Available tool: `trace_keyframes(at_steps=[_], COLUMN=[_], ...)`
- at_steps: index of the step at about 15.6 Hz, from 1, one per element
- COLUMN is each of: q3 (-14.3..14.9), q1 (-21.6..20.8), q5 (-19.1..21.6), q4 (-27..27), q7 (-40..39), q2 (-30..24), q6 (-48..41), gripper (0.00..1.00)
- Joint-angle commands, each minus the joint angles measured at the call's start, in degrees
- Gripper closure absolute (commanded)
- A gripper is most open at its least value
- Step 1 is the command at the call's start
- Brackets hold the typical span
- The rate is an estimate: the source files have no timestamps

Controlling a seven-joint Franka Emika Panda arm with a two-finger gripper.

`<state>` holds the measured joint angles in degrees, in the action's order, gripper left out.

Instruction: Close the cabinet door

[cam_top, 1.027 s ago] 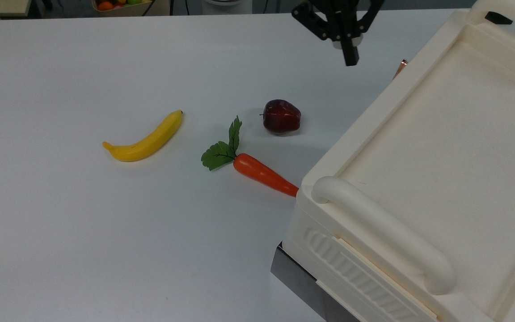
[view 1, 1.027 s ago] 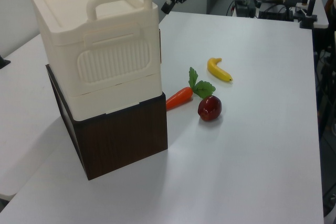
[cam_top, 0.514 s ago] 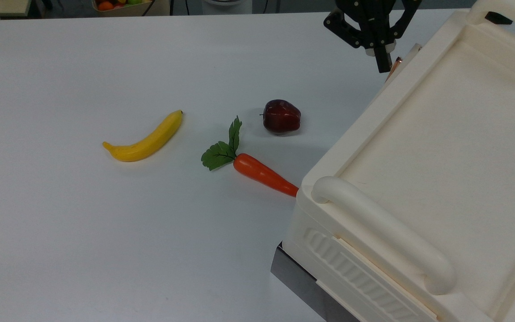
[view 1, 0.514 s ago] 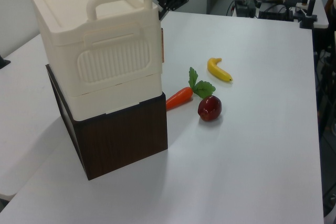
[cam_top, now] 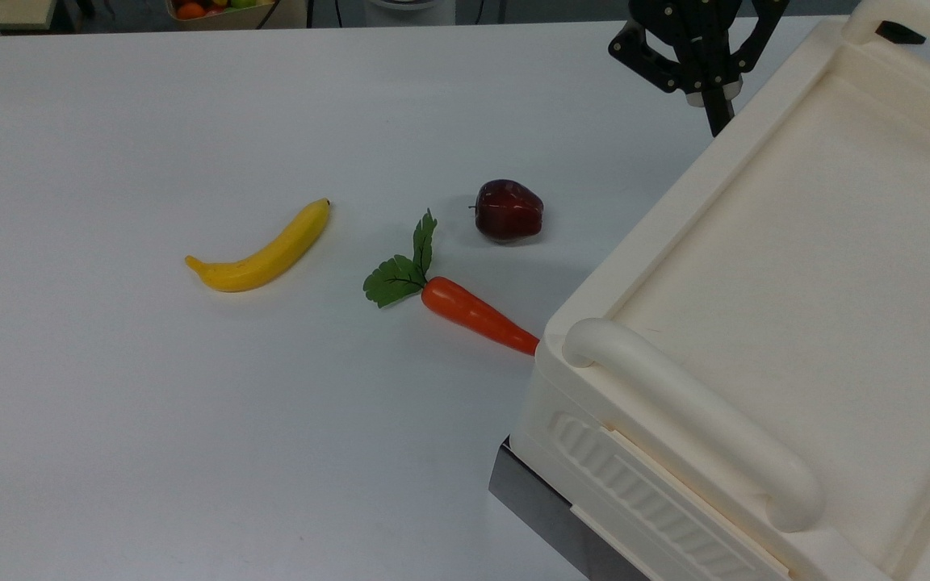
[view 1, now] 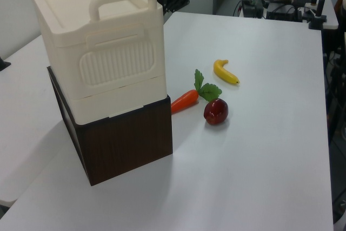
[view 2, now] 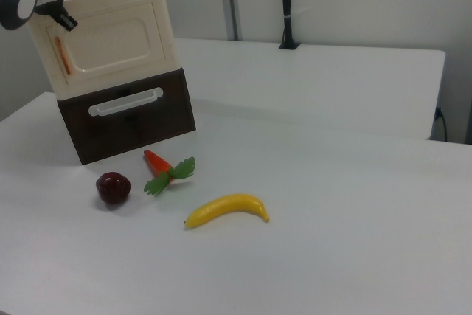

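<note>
White tabletop (cam_top: 150,452) stretched under everything, with desks and cables of a workroom behind it in the left view. Much of the gripper (cam_top: 714,113) was hard to read: in the top view its body was cut off by the upper edge and a single dark tip reached down to the far rim of the cabinet (cam_top: 796,266), so I could not tell how its fingers stood or whether they held anything. In the left view the gripper (view 1: 168,1) was a dark cluster just behind the cabinet's upper far corner, partly hidden by it.

A second before, the gripper hung out over the table toward the top view's left, and a copper strip on the door's free edge stuck out beyond the cabinet's rim; half a second before, it was beside that strip. At this moment the strip no longer stuck out in the top view, and in the right view the cabinet door (view 2: 110,42) lay flat against the cabinet's side, its copper strip toward the right view's left.

A banana (cam_top: 263,250), a carrot (cam_top: 473,313) and a dark red apple (cam_top: 508,210) lay on the table beside the cabinet, the carrot's tip at the cabinet's corner in the top view. A dark drawer (view 2: 125,112) with a pale handle sat under the door.
</note>
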<state>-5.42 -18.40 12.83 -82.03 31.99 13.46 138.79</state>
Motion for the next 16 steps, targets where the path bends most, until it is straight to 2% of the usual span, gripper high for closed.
trace_keyframes(at_steps=[1,6,9,12,14,16], q3=[0.06,0.41,0.85,1.72,3.91,7.42], q1=[-0.49,0.73,2.31,5.99,7.59,7.59], q5=[-0.26,-0.17,-1.57,-2.01,-2.01,-2.62], q4=[-0.76,-1.28,-2.43,-2.87,-2.70,-3.48], q7=[1.06,0.36,-3.93,-10.08,-15.09,-20.01], q2=[0.52,-0.53,-2.47,-4.40,-5.28,-6.68], q6=[3.41,1.67,-4.64,-12.20,-18.96,-24.50], gripper=[1.00,1.00,1.00,1.00,1.00,1.00])
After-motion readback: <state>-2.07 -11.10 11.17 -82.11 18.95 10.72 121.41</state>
